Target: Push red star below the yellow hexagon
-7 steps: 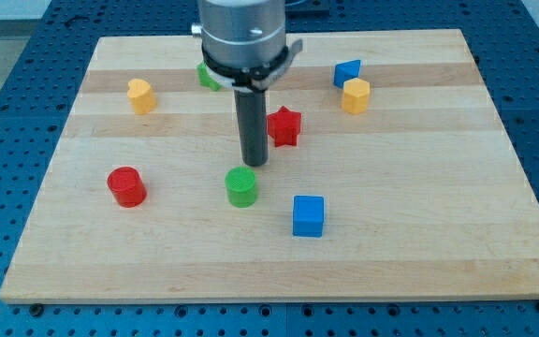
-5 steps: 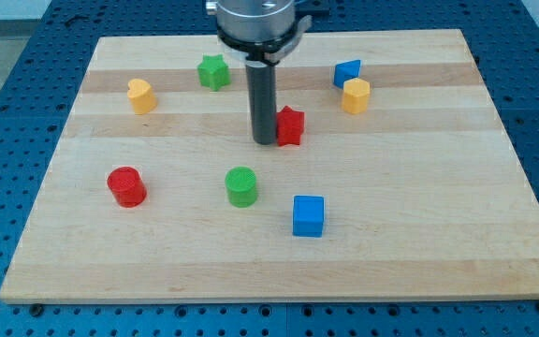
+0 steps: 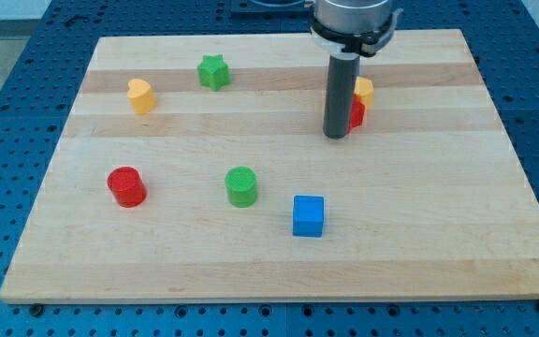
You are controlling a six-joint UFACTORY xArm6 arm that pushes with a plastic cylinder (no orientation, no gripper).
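Risk: my tip (image 3: 335, 137), a bare rod holding nothing in the frame's upper right, touches red star (image 3: 356, 114), which, pushed further, could knock yellow hexagon (image 3: 364, 90) away.

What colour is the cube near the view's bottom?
Blue: the cube shows clearly in the camera view.

my tip (image 3: 336, 137) beside red star (image 3: 356, 114), yellow hexagon (image 3: 364, 90) above
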